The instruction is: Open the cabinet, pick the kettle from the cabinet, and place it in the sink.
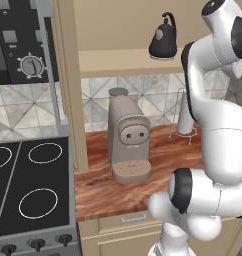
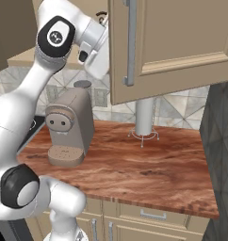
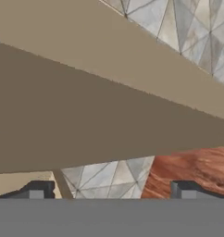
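Nearest me, the gripper (image 3: 109, 190) has its fingers spread wide with nothing between them, close under the edge of the cabinet (image 2: 182, 42), whose door hangs open over the countertop (image 2: 149, 164). That door edge and the coffee machine (image 1: 127, 145) below bound the arm's room. Beyond, I see the kettle (image 1: 163, 41) upright on the tan shelf (image 1: 118, 60), bare shelf to its left and plain tan panel behind.

cabinet (image 2: 182, 42): door open | kettle (image 1: 163, 40): black, upright on inner shelf
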